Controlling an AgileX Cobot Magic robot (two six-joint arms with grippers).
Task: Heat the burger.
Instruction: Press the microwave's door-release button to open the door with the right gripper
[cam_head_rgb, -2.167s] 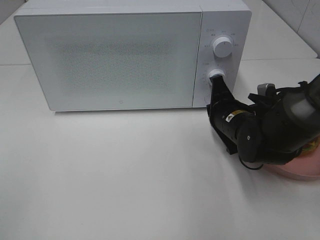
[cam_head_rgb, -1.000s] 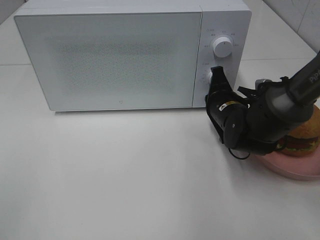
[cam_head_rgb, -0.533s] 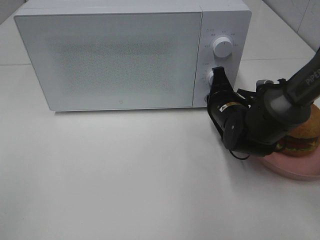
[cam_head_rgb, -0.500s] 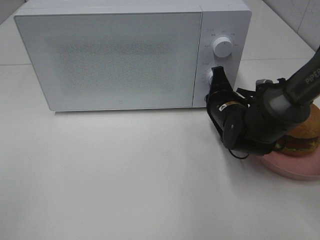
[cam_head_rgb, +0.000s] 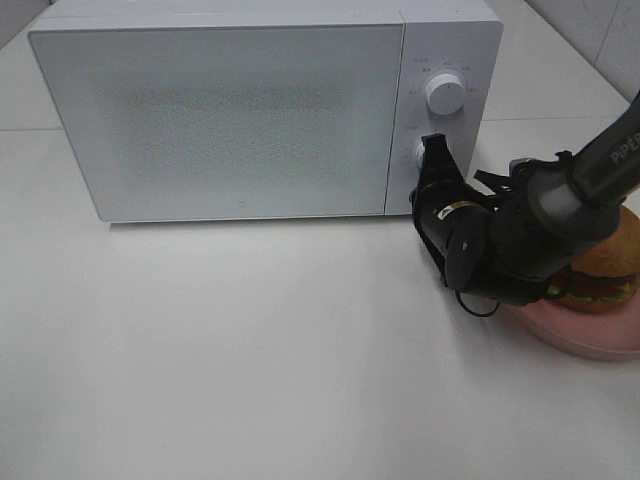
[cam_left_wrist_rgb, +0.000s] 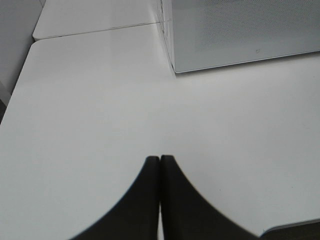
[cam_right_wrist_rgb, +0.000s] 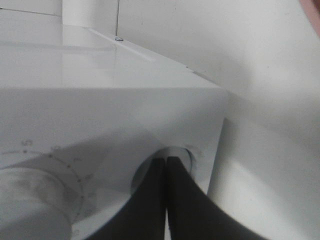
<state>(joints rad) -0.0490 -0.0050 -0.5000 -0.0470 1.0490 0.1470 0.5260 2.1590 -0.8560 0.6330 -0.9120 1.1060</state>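
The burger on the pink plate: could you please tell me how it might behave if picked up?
The burger is a stack of layers, so it would probably squash or shear apart under a squeeze. Its glossy top could be slippery. Pushed, it might slide across the plate.

White microwave (cam_head_rgb: 220, 110), pink plate (cam_head_rgb: 592, 338)

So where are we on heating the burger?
Early. Nothing looks done: the microwave door is shut and the burger sits on the pink plate outside it. In hand: the right tool, shut, has its tips at a round control on the panel. Remaining: open door, load burger, close, start.
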